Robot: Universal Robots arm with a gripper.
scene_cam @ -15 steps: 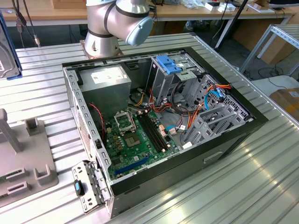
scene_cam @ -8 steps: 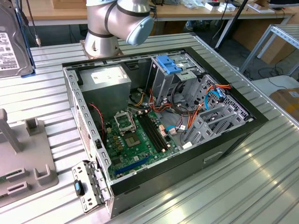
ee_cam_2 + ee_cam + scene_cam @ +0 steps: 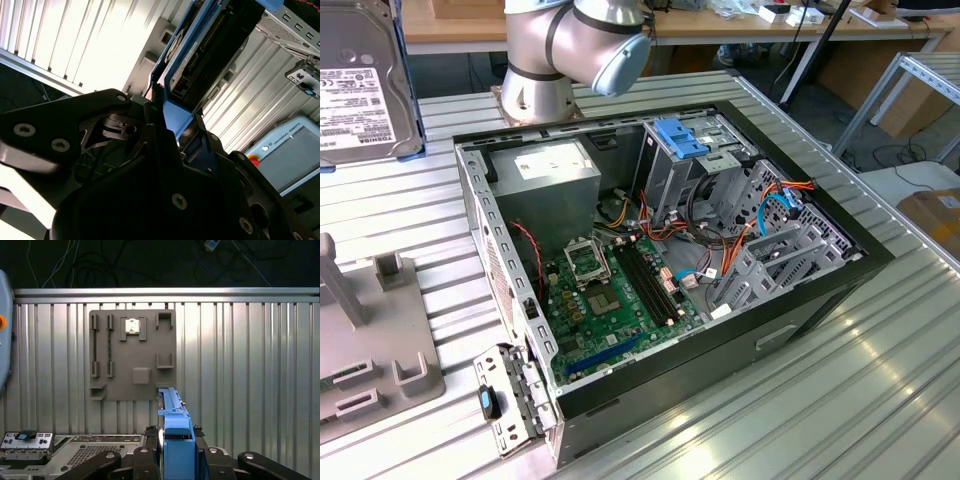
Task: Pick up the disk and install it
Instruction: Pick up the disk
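The disk (image 3: 360, 80) is a grey metal hard drive in a bright blue frame. It is held up large at the exterior view's upper left, label side toward the camera. In the first wrist view its blue frame edge (image 3: 175, 432) runs straight out from my gripper (image 3: 176, 452), with black fingers (image 3: 145, 457) pressed on both sides. In the second wrist view the disk (image 3: 200, 55) stands on edge above the ribbed table, clamped in the gripper (image 3: 170, 125). The gripper is shut on it.
An open computer case (image 3: 820, 300) lies on the ribbed metal table with motherboard, cables, grey drive cage (image 3: 770, 250) and a light blue bracket (image 3: 685, 135). A grey fixture plate (image 3: 370, 340) (image 3: 132, 355) lies beside it. A detached panel (image 3: 510, 400) leans at the case's corner.
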